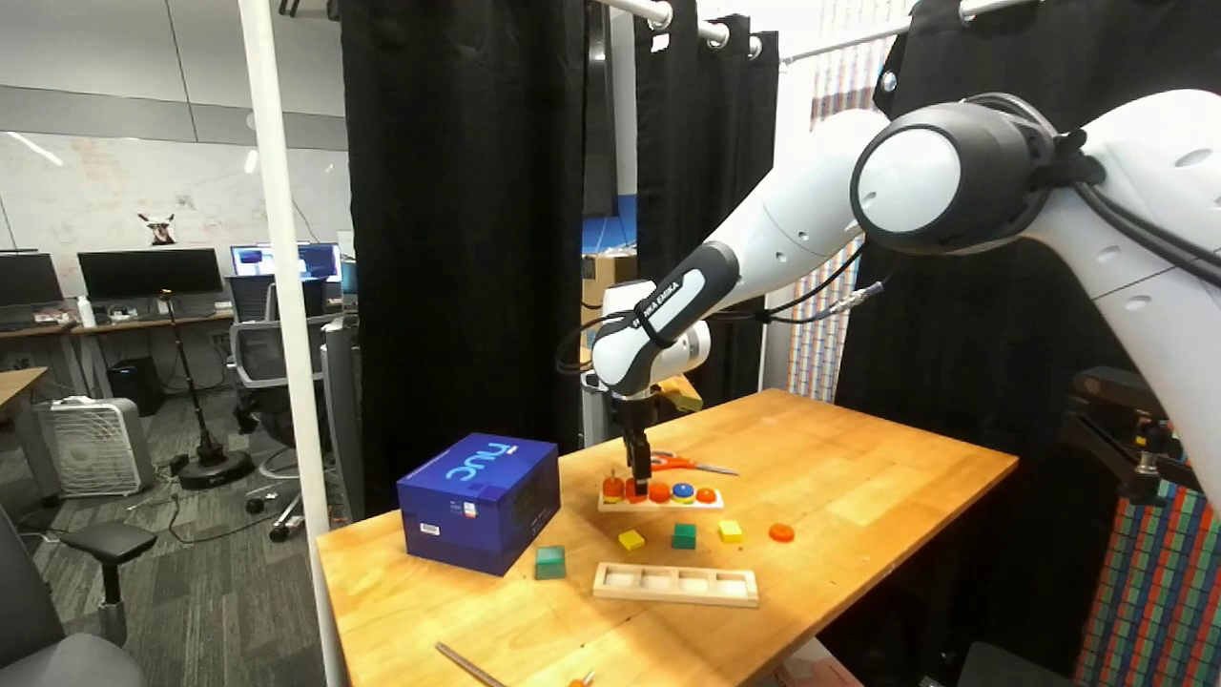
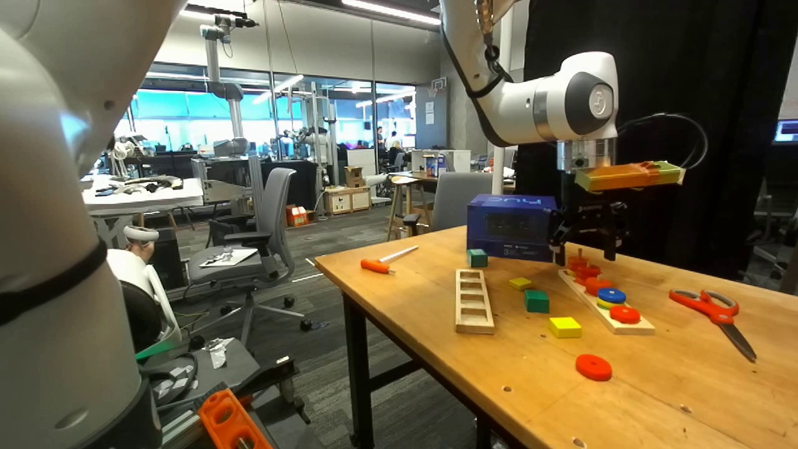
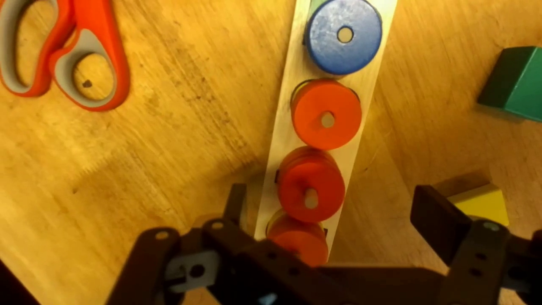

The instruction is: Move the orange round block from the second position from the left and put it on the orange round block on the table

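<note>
Apparently we are at the pick; the gripper [image 2: 584, 254] hangs spread and empty over the second orange round block [image 3: 311, 181] on its peg [image 3: 311, 199]; next we must grasp it, lifting straight up, bound for the loose disc [image 2: 593, 367] on the surface [image 2: 536, 386].

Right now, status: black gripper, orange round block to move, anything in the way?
Gripper open, empty. Orange round block, second from bottom in wrist view, on its peg. Neighbouring orange round blocks close on both sides, possible snag.
</note>
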Action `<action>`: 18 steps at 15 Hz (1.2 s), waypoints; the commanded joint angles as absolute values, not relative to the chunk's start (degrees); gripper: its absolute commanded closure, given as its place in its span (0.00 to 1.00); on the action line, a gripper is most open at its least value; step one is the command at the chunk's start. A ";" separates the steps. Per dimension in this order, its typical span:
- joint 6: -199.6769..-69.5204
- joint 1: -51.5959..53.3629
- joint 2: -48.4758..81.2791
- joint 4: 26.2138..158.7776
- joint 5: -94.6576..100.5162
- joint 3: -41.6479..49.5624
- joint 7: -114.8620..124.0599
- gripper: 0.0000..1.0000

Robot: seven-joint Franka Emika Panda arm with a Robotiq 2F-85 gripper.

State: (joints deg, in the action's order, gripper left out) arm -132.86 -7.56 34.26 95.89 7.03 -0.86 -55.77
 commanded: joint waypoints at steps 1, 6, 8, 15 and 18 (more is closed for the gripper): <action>-130.49 -8.89 35.74 92.16 6.73 -1.64 -57.45 0.00; -128.82 -10.52 35.91 91.01 5.43 -2.60 -60.80 0.00; -128.65 -10.84 36.03 90.62 5.16 -2.88 -61.48 0.00; -127.81 -10.86 37.62 88.39 3.71 -3.62 -62.87 0.00; -128.54 -11.05 38.18 88.05 3.32 -4.12 -63.49 0.16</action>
State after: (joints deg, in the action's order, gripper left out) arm -129.42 -10.13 36.66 90.92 5.19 -2.94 -61.11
